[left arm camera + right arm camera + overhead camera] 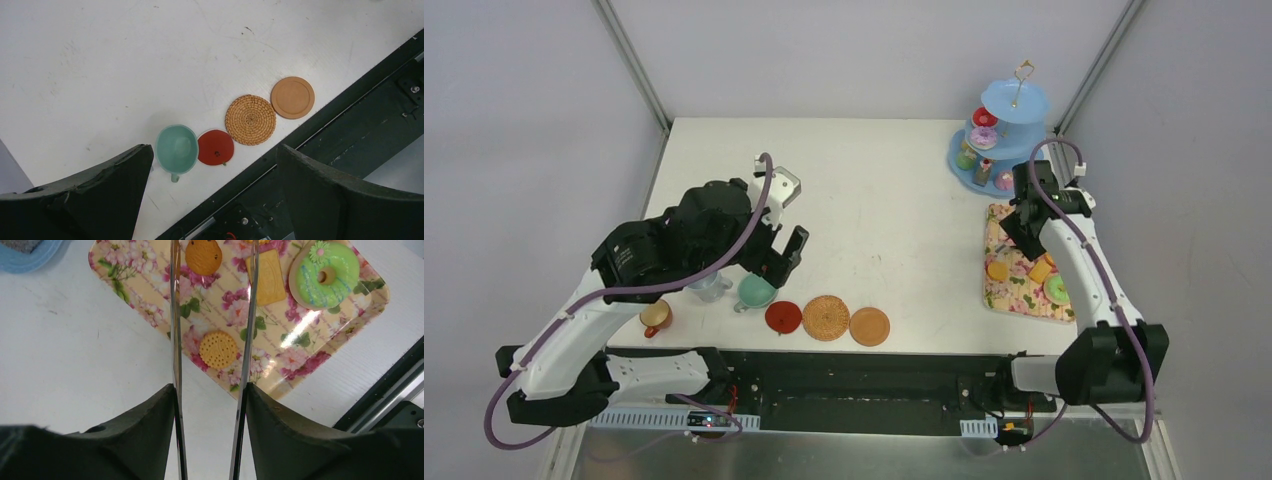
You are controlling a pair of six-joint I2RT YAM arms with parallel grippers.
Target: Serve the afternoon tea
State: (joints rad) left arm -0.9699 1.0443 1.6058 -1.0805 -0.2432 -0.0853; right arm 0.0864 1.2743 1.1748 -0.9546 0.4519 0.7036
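left gripper (213, 150) spread wide over mint green cup (176, 148); right gripper (210, 387) clamping metal tongs (175, 340) above floral tray (150, 310), right side.

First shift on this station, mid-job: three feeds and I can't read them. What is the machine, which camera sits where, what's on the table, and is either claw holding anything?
Two robot arms are bolted at the near edge of the table. The wide picture looks down from above and behind them; the other two come from a camera on each wrist. The left gripper is open and empty, by the mint cup and three coasters. The right gripper is shut on metal tongs over the floral tray of biscuits and a green donut. The blue stand sits far right.
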